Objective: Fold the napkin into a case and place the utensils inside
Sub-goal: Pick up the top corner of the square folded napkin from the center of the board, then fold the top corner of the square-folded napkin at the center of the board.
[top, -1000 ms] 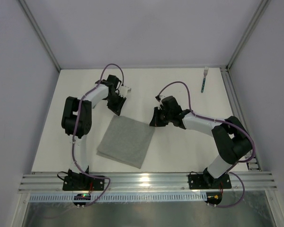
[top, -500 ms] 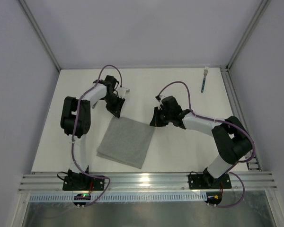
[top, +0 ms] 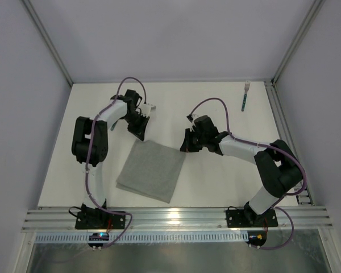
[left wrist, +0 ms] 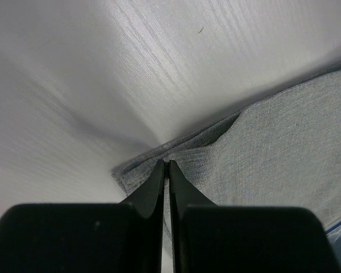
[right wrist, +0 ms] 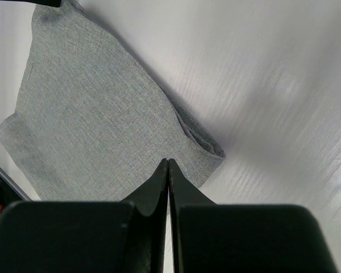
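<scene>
1. The napkin (top: 152,170) lies flat, folded into a tilted square. The fork (top: 245,95) lies well apart, beyond the napkin's right corner.
2. The left gripper (left wrist: 166,165) has its jaws together at the napkin's far corner.
3. The right gripper (right wrist: 168,162) has its jaws together at the napkin's edge near its right corner.
4. Risk: either pinch may catch one layer or none, so lifting would unfold or skew the napkin.

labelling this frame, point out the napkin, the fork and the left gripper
napkin (top: 152,170), top view, middle of the grey cloth
fork (top: 244,102), top view, on its blue handle
left gripper (left wrist: 166,164), left wrist view, between its shut fingertips at the napkin's corner
</scene>
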### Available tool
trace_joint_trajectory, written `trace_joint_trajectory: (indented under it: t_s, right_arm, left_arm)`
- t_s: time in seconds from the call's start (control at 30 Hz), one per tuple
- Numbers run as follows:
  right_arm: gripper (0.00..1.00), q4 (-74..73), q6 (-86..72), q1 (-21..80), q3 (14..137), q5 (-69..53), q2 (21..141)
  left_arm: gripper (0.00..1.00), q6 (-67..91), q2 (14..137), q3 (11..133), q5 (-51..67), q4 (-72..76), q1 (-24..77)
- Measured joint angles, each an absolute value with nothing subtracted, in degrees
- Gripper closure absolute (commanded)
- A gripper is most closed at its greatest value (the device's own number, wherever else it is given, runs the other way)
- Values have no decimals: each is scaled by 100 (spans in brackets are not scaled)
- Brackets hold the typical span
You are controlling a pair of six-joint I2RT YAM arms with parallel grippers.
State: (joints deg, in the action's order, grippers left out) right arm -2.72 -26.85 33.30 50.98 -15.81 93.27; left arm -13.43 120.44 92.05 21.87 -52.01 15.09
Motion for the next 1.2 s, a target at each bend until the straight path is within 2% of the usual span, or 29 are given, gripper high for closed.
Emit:
trace_joint_trajectory:
  t_s: [0.43,0.87,1.2]
  right_arm:
    - [97,-276,-2685,3330,5098,-1573,9327]
    - [97,-276,-2692,3457,5098,-1573,9327]
    - [97,-209,-2893,3476,4906,-1682,9323]
  left_arm:
    - [100,-1345,11730,9109,2309,-5199,1509]
    - [100,-1433,10560,8031,2768,-5199,1553]
    - [100,-1828,9684,7210,3188,-5288,2495]
